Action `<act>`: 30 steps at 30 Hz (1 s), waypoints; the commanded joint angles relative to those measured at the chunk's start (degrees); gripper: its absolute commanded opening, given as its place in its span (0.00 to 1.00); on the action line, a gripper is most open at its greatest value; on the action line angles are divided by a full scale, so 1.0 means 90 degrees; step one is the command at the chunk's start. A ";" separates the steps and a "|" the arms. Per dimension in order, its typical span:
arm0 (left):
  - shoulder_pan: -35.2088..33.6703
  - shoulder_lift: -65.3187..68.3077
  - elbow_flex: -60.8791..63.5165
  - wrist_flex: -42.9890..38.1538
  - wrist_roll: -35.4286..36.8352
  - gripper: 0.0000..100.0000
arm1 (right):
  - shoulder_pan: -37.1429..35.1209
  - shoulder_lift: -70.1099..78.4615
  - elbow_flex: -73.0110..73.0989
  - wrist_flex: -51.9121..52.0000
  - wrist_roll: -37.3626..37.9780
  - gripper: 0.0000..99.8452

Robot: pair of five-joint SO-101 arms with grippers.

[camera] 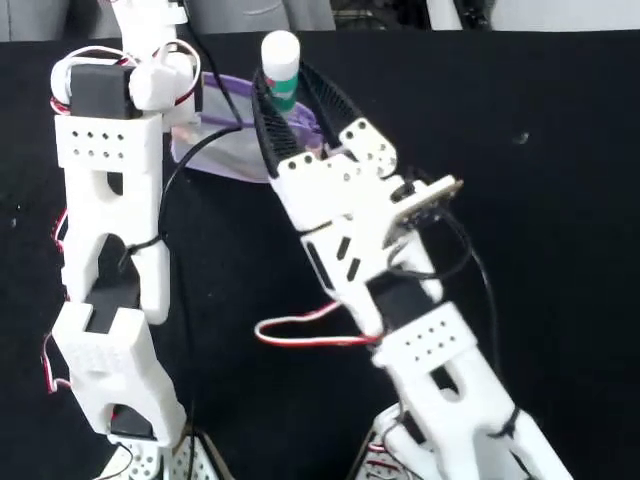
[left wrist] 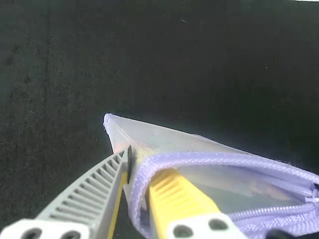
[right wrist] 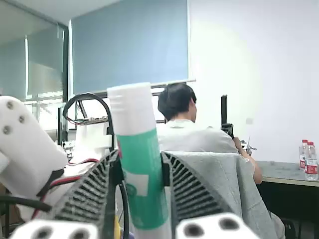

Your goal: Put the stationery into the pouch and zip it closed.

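Note:
A clear pouch (camera: 222, 135) with a purple zipper edge is held up over the back of the black table. My left gripper (left wrist: 137, 172) is shut on the pouch's (left wrist: 199, 152) purple rim, one grey finger outside and one yellow finger inside the opening. In the high view the left arm's gripper (camera: 185, 95) sits at the pouch's left end. My right gripper (right wrist: 139, 174) is shut on a glue stick (right wrist: 137, 149) with a white cap and green label, held upright. From above, the glue stick (camera: 281, 68) stands over the pouch's right end between the black fingers (camera: 265, 120).
The black table (camera: 540, 150) stretches to the right of the arms. A red and white cable (camera: 300, 330) loops off the right arm. Several water bottles (right wrist: 308, 159) stand on a desk in the room behind.

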State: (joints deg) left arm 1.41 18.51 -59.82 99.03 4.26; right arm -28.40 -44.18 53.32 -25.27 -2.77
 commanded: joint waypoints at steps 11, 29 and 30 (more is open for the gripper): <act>-0.0132 0.0049 -0.0083 -0.0049 0.0107 0.03 | -0.0049 0.1646 -0.0083 -0.1192 -0.0020 0.01; -0.0171 0.0059 -0.0581 0.0186 0.0107 0.03 | 0.0361 0.4059 -0.1021 -0.2061 0.0020 0.01; -0.0171 0.0059 -0.0581 0.0186 0.0107 0.03 | 0.0361 0.4000 -0.1021 -0.2061 0.0020 0.01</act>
State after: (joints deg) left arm -0.09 19.74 -63.08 100.35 4.70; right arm -26.37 -7.87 45.67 -43.30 -2.68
